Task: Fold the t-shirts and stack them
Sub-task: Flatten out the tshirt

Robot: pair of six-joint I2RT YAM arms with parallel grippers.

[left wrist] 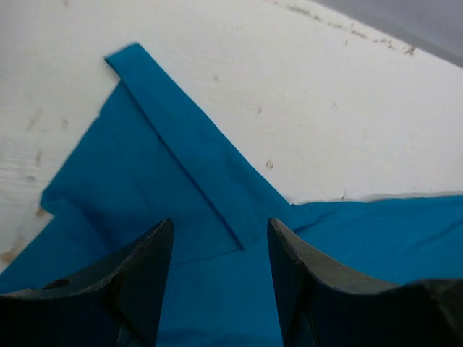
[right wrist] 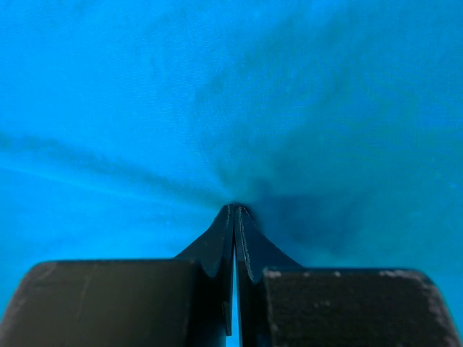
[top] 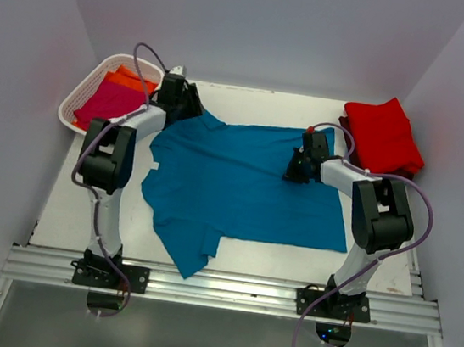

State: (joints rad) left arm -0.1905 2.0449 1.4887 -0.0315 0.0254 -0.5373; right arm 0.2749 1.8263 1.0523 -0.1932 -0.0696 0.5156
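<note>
Table (top: 289,262): white, bare around the cloth.

Teal blue t-shirt (top: 239,183): spread flat across the table's middle, with its near sleeve reaching the front rail. In the left wrist view its far sleeve (left wrist: 181,144) lies folded in a narrow band on the tabletop.

Red t-shirt (top: 382,135): folded at the far right corner, apart from the teal one.

Basket (top: 68,109): far left corner, holding a magenta shirt (top: 104,105) and an orange shirt (top: 129,79). The left arm and its cable cross in front, so the contents are partly hidden.

Left gripper (left wrist: 219,242): jaws spread, nothing between them, above the far sleeve.

Right gripper (right wrist: 234,211): jaws pressed together, pinching the teal cloth. Creases run to the tips. Cloth fills that view.
</note>
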